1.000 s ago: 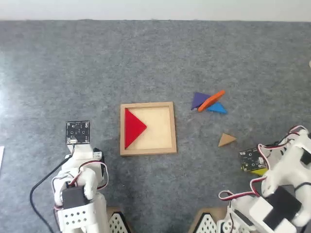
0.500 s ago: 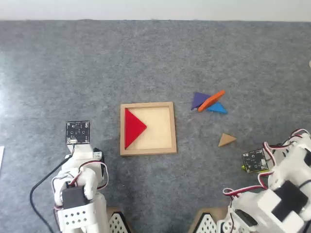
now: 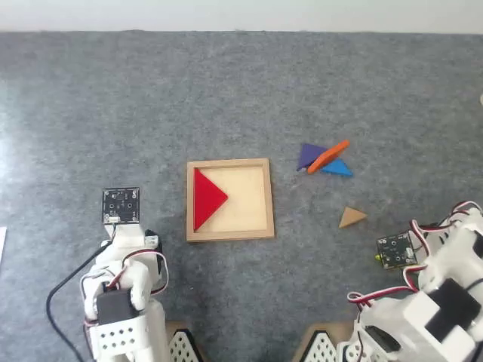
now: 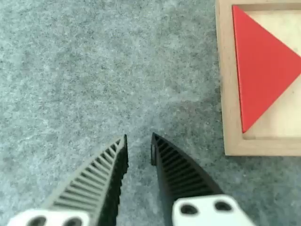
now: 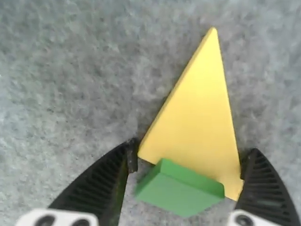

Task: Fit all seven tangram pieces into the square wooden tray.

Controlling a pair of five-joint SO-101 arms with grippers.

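1. Tangram pieces lie in three spots on the grey mat [image 3: 151, 98]. The red triangle [image 3: 207, 197] sits flat in the tray [image 3: 230, 236], against the side toward the left arm.
2. Beyond the tray's far right corner, the orange piece [image 3: 329, 157] leans across the purple piece [image 3: 307, 155] and the blue piece [image 3: 339, 169]. The tan triangle [image 3: 352, 217] lies alone, nearer the right arm.
3. The right gripper [image 5: 188, 157] is right over the yellow triangle [image 5: 197, 103]. Its jaws are spread wide, with one tip just beside each corner of the triangle's broad end. The green piece [image 5: 181, 188] rests on that end, between the jaws.
4. The left gripper [image 4: 138, 141] hangs over bare mat with its jaws only a narrow gap apart, holding nothing. The tray's near corner is close by on one side.
5. Compared with a second ago, the right arm's wrist sits a little farther toward the table's right edge, and less yellow peeks out beneath it. The left arm, the tray and the pieces outside it are unchanged.
6. Count: one tray and two grippers. There are seven pieces, one in the tray and six outside it.
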